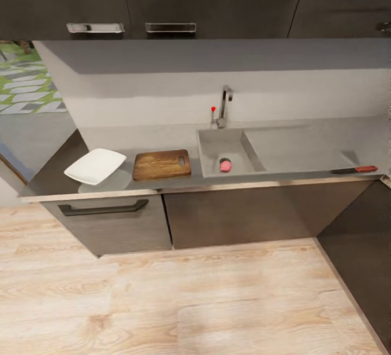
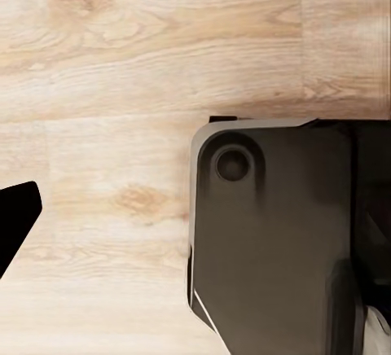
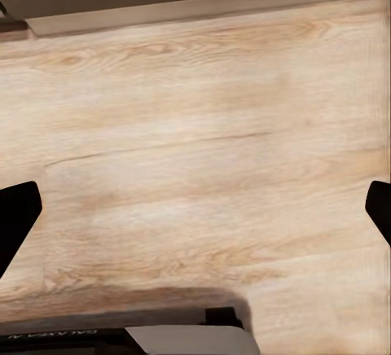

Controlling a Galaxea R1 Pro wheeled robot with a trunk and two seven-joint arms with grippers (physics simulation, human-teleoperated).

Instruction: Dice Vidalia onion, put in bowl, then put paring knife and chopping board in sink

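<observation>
My head camera looks forward and down, from some distance, at the bench (image 1: 163,137) and the floor (image 1: 179,300). Both my wrist cameras face down, near the same wood floor.

The right claw (image 3: 195,208), fingers (image 3: 16,216) spread, hangs over wood floor (image 3: 204,127).

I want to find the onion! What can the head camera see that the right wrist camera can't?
Head view alone: the pink onion lying in the sink, the chopping board beside the white bowl, and the paring knife far along the countertop. Right wrist view alone: dark fingertips at its two edges. Both: the light wood floor.
</observation>
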